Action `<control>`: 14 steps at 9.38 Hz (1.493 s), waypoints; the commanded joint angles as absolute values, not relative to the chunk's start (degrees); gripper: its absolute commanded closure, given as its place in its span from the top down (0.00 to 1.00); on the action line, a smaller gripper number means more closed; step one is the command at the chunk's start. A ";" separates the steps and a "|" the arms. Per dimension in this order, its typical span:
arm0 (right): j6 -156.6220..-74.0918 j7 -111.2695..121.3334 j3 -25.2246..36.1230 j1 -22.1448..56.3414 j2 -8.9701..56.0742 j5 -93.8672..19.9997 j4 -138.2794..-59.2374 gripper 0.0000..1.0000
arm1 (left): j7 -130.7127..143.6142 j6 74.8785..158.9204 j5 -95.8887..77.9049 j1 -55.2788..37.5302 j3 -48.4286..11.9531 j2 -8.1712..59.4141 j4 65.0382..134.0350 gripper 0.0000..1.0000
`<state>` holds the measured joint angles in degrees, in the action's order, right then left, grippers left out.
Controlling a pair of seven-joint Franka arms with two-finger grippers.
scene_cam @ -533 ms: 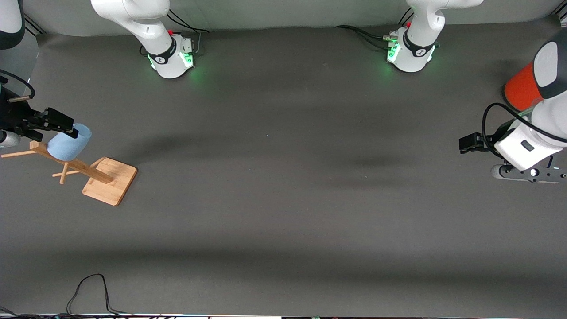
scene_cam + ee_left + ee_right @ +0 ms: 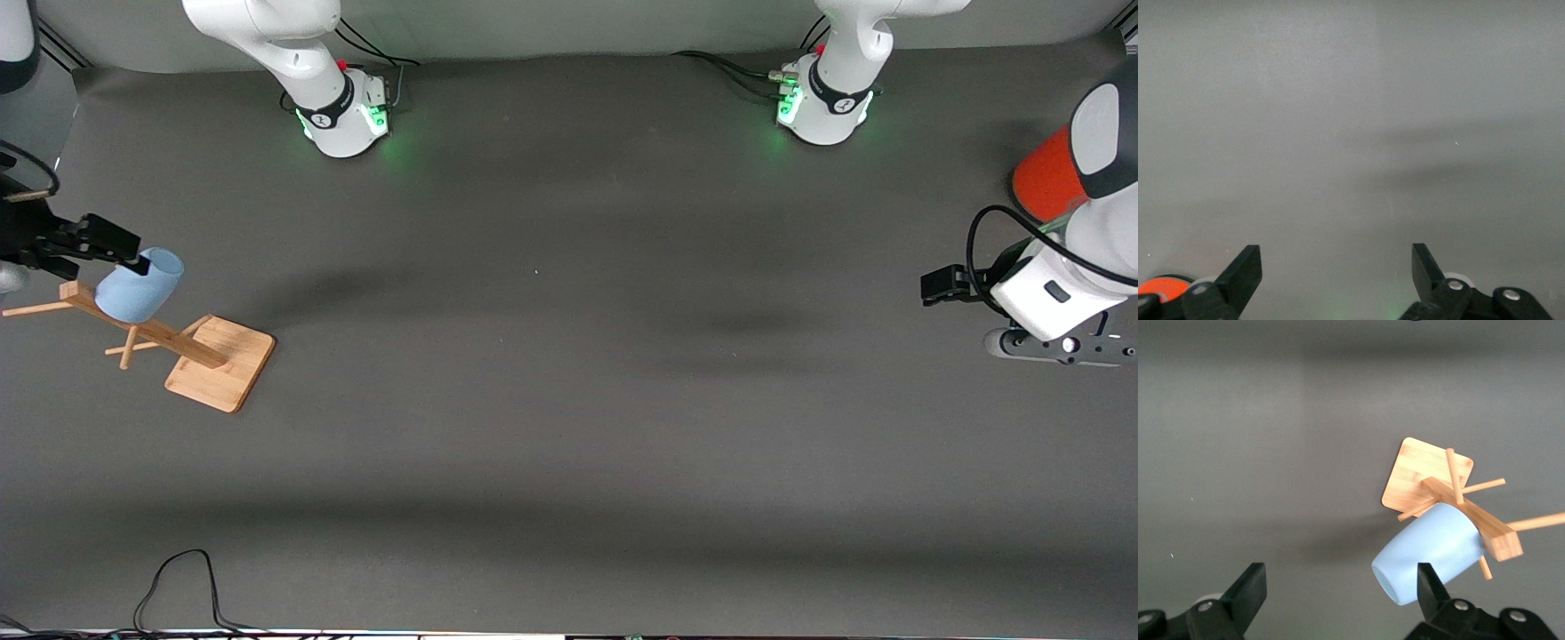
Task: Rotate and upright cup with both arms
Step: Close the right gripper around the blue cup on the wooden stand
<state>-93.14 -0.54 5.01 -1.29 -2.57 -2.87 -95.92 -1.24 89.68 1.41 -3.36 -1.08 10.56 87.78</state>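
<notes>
Cup [image 2: 139,286] hung on wooden rack [image 2: 191,348], empty

You have one blue cup [image 2: 140,285], one wooden rack [image 2: 191,349], one orange can [image 2: 1049,174], two robot arms, and two grippers: right gripper [image 2: 114,242], left gripper [image 2: 941,286].

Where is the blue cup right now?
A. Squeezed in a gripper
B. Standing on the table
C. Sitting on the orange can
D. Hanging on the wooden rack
D: the cup hangs tilted on a peg of the wooden rack, and the right gripper beside it is open.
</notes>
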 commanded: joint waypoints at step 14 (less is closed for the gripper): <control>-98.09 -29.97 19.34 -2.11 6.41 -16.44 -106.52 1.00 | -0.97 91.92 1.05 -1.41 -0.09 2.74 92.97 1.00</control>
